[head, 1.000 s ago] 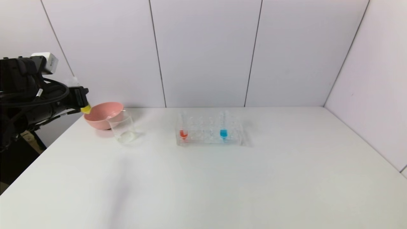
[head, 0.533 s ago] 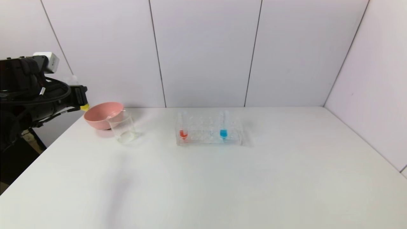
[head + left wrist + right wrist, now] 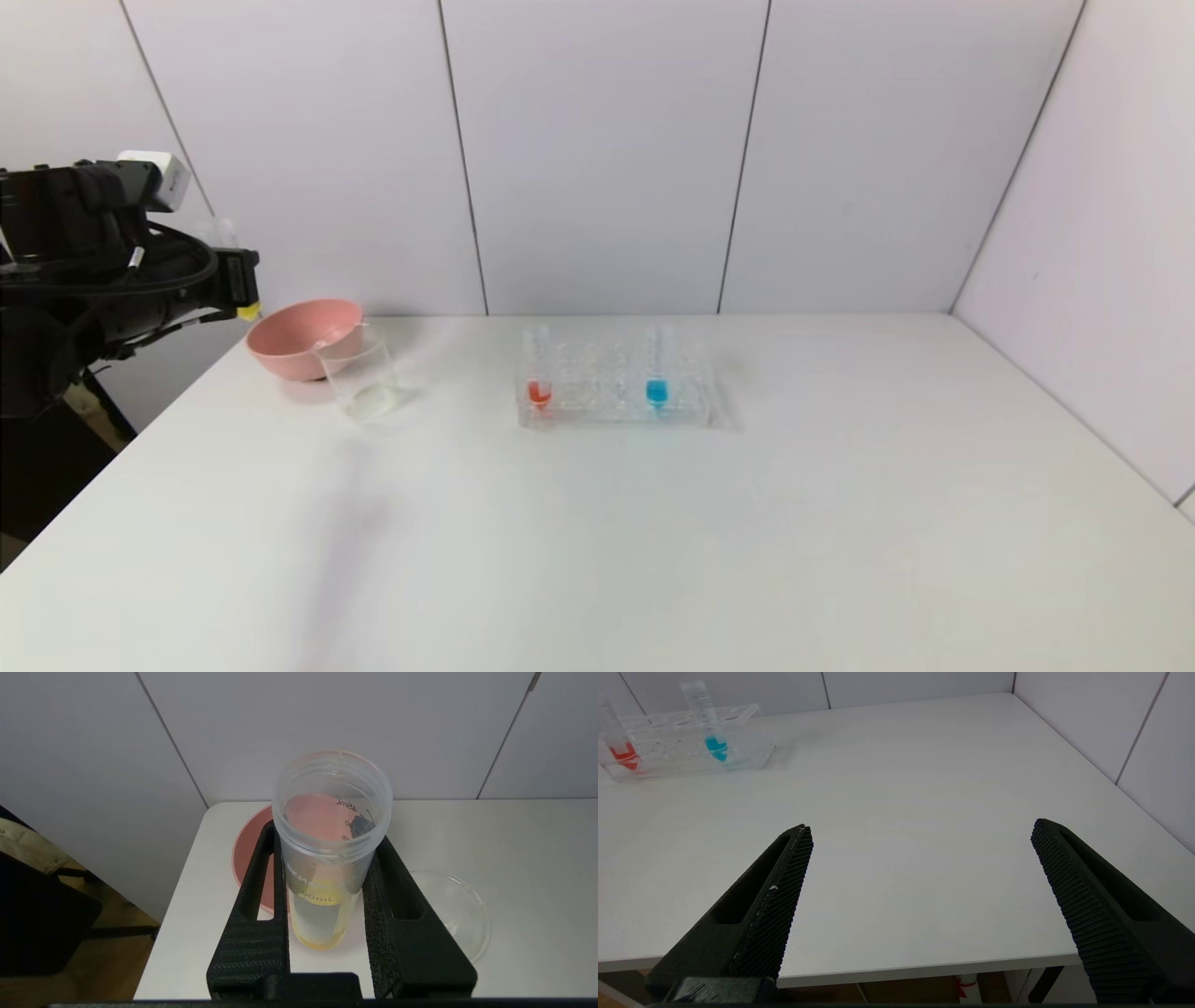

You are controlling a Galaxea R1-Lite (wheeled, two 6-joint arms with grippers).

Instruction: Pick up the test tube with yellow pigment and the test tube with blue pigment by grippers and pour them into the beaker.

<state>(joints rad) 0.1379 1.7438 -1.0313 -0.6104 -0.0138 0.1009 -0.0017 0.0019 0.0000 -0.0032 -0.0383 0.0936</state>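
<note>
Head view, left gripper [image 3: 245, 287] hides yellow tube [image 3: 248, 313]

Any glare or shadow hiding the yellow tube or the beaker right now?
Head view: soft, even light; the beaker reads faintly, clear on white, and only the yellow tube's tip and faint clear top show past the left hand. Left wrist view: tube sharp, no glare.

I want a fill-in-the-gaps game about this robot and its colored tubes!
1. The left gripper is shut on the test tube with ____ pigment.
2. The test tube with blue pigment stands in the clear ____.
3. The beaker stands right in front of the ____ bowl.
4. The right gripper hovers above the table with its jaws ____.

Missing words: yellow; rack; pink; open
</note>
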